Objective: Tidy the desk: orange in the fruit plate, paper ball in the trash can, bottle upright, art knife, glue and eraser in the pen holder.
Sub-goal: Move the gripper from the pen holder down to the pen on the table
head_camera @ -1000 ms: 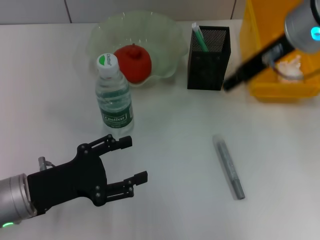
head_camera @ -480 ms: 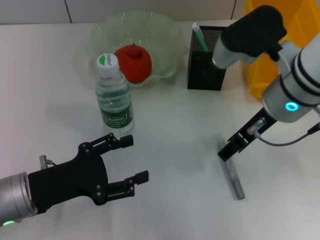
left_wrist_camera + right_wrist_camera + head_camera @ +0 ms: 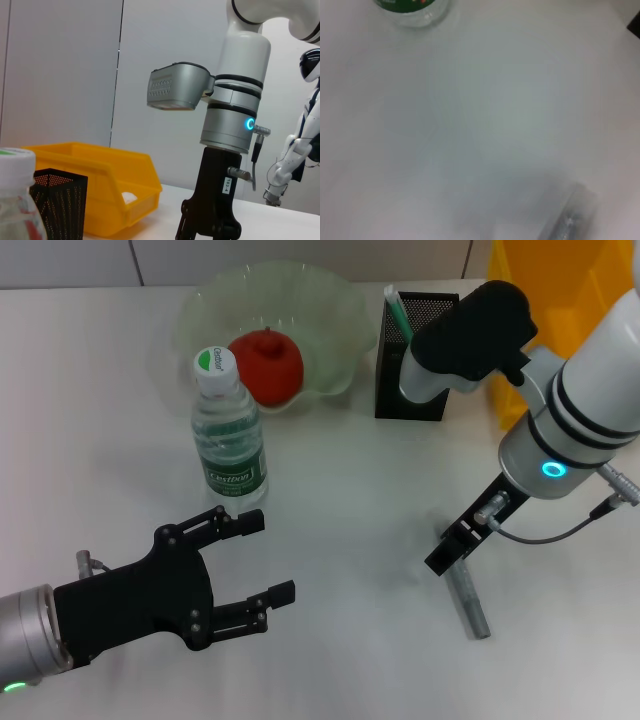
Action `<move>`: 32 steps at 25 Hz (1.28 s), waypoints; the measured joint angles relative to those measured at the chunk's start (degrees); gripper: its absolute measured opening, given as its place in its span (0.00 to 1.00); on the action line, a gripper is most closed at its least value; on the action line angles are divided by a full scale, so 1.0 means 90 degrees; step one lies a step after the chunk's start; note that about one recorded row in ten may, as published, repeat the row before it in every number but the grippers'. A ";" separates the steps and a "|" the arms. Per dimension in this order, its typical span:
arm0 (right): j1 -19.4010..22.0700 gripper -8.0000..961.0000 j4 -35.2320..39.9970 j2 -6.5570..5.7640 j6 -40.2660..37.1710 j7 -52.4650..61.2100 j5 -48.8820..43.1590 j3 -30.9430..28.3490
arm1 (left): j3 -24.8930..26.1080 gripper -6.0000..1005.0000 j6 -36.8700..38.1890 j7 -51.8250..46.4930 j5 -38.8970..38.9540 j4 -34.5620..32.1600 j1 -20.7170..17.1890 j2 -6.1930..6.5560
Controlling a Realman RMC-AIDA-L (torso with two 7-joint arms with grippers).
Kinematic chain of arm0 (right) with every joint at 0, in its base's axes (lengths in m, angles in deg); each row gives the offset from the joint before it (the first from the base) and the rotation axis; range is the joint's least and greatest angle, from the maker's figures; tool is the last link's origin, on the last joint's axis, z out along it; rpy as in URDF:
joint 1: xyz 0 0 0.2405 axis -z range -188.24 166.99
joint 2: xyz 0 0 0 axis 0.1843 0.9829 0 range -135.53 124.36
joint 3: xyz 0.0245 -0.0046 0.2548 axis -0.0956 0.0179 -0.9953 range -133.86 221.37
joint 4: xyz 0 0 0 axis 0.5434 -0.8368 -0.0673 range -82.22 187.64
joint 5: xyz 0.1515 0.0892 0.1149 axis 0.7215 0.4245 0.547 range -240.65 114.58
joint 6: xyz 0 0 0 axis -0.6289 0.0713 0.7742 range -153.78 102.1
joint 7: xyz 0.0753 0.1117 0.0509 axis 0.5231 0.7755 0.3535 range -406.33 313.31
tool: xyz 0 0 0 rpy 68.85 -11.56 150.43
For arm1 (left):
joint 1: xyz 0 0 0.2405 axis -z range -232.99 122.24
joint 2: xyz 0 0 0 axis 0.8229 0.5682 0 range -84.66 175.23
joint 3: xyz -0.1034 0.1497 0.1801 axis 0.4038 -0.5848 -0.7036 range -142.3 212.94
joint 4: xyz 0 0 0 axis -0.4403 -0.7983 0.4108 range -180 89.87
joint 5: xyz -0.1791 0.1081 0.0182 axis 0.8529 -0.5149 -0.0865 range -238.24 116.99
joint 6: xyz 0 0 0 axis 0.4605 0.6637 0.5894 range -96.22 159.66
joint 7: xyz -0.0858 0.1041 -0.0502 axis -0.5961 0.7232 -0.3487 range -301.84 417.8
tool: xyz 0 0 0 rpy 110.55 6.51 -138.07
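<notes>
The orange [image 3: 265,365] lies in the pale-green fruit plate [image 3: 330,310]. The bottle [image 3: 228,435] stands upright in front of it. The grey art knife [image 3: 470,605] lies flat on the table, and it also shows in the right wrist view [image 3: 570,220]. My right gripper [image 3: 447,550] hangs just over the knife's far end. The black pen holder [image 3: 400,370] holds a green-and-white stick [image 3: 398,312]. The paper ball [image 3: 129,198] lies in the yellow trash can [image 3: 100,175]. My left gripper [image 3: 270,558] is open and empty near the front left. The eraser is out of view.
The trash can [image 3: 560,280] stands at the back right, partly behind my right arm. The right arm also covers part of the pen holder. Bare white table lies between the bottle and the knife.
My right arm has swung from over the trash can down to the knife, then edged a little left. The left arm has not moved.
</notes>
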 joint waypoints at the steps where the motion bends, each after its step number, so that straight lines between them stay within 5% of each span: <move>1: -0.0007 0.81 -0.0019 0.0000 0.0028 0.0000 0.0008 0.0026 | 0.0000 0.81 0.0000 0.0000 0.0000 0.0000 0.0000 0.0000; 9: -0.0162 0.77 -0.0362 0.0000 0.0221 0.0004 0.0064 0.0235 | 0.0012 0.81 0.0010 0.0007 0.0000 0.0000 -0.0002 0.0000; 20: -0.0298 0.55 -0.0640 -0.0001 0.0190 0.0007 0.0100 0.0235 | -0.0001 0.81 0.0015 0.0010 0.0000 0.0001 -0.0026 0.0000; 25: -0.0280 0.35 -0.0667 -0.0001 0.0193 0.0007 0.0100 0.0185 | 0.0007 0.81 0.0019 0.0016 0.0000 0.0001 -0.0029 0.0000; 32: -0.0315 0.33 -0.0874 0.0000 0.0234 0.0007 0.0164 0.0228 | 0.0014 0.81 0.0021 0.0023 0.0000 0.0000 -0.0029 0.0000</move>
